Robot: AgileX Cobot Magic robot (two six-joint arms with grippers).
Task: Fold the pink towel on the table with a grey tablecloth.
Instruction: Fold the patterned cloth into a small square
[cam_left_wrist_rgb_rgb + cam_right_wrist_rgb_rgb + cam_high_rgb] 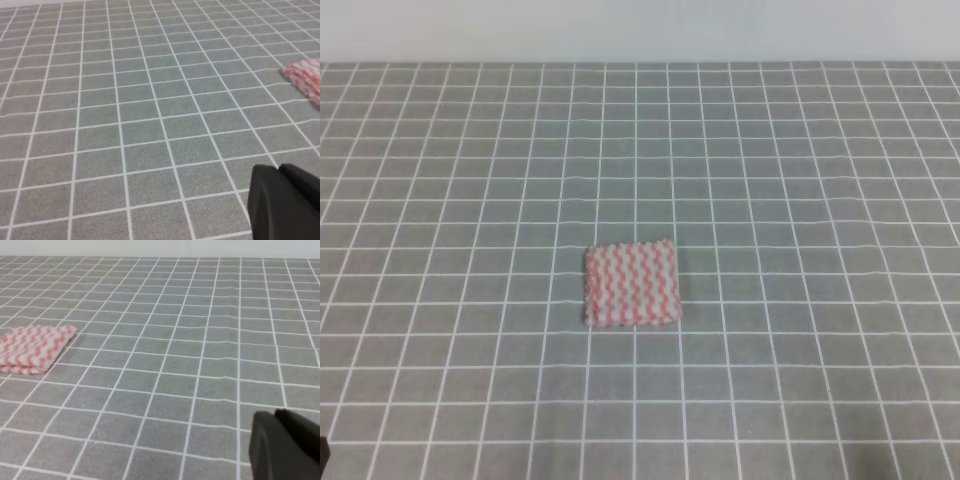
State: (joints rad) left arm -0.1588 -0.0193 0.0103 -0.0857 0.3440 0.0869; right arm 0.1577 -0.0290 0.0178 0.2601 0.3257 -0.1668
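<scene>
Towel (631, 284) lies folded mid-bench (800, 150), between both hands (285, 205) (285, 447), looking nearer the right; hand opening cannot be told.

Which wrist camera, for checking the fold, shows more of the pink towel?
The right wrist: most of the pink towel; left catches only a corner.

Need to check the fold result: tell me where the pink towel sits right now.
In the exterior high view the pink towel lies as a small folded square slightly left of centre on the grey grid tablecloth, nothing touching it; the right wrist view shows it at left.
</scene>
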